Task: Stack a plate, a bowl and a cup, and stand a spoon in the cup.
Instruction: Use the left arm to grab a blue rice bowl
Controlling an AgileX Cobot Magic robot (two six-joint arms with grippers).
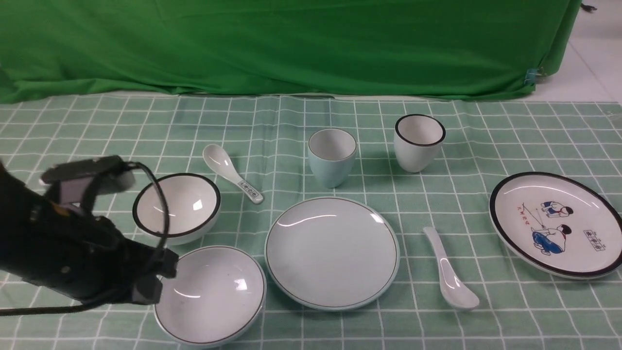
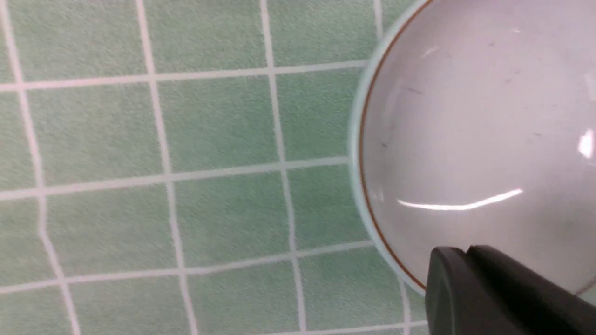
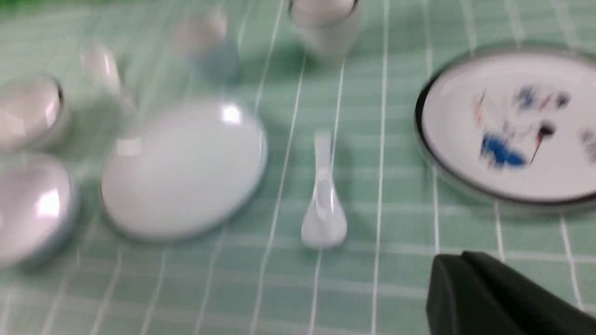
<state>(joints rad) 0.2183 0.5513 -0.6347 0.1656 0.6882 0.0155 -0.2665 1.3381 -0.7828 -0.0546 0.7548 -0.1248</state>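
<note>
Green checked cloth (image 1: 97, 131) covers counter; green backdrop (image 1: 291, 43) behind. Black-rimmed white bowl (image 1: 177, 209) left, patterned-handle spoon (image 1: 231, 171) just beside it. Black-rimmed white cup (image 1: 419, 142) upright, far centre-right. Cartoon plate (image 1: 525, 194) far right.

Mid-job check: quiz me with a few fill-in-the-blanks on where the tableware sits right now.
1. The plain spoon lies to the ___ of the pale plate.
2. The left hand is at the rim of the pale bowl, which has ___ stacked in it.
3. The white cup right of the pale cup has a ___ rim.
Missing: right; nothing; black.
</note>
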